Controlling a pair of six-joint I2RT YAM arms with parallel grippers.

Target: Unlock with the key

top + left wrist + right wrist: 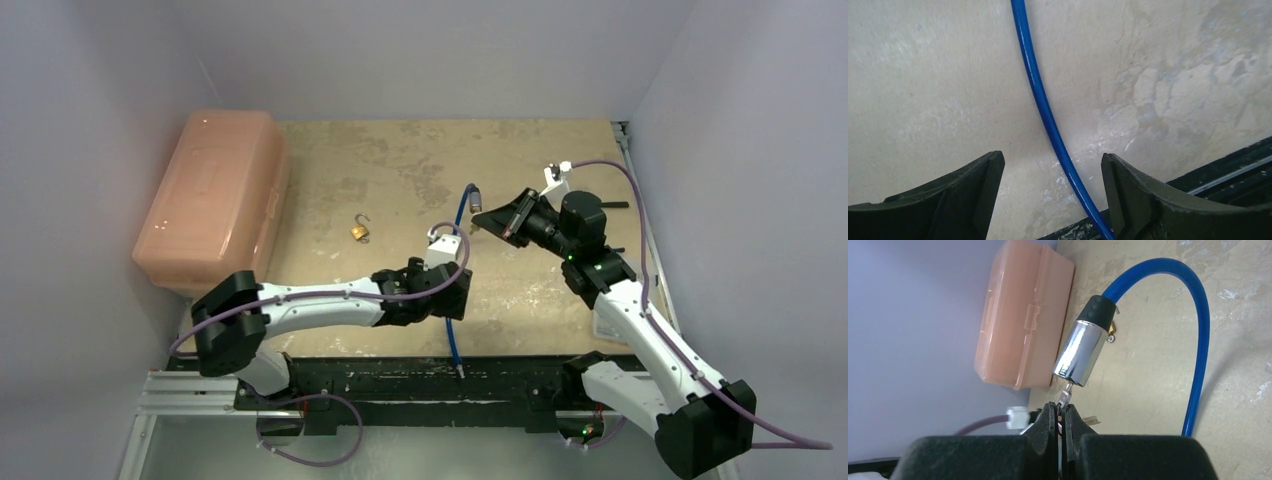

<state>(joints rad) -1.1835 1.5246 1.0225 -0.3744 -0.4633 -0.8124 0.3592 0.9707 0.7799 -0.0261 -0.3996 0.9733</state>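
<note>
The right hand (1061, 411) is pinched shut on a small silver metal key (1065, 397), gripping it by its bow between the two fingertips. The key points straight away from the fingers. Its tip meets the end face of a chrome lock cylinder (1075, 356) with a black rubber collar; it seems to be in the keyway, though how deep cannot be told from here. The cylinder hangs in the air just beyond the fingertips, tilted, held off the scuffed beige worktop (560, 160).

From the collar, a blue plastic-coated cable (1201, 335) arches up and over, then runs down toward the near edge of the worktop. There the left hand (1049, 159) sits low over it with its jaws wide apart. The cable passes between the two fingers, closer to the right-hand one in the wrist view and touching neither. This hand has hold of nothing.

Well apart from both hands, a small brass padlock (359, 232) lies on the worktop left of the cable. Beyond it, a translucent peach plastic box (212, 195) with a closed lid stands against the left wall.
</note>
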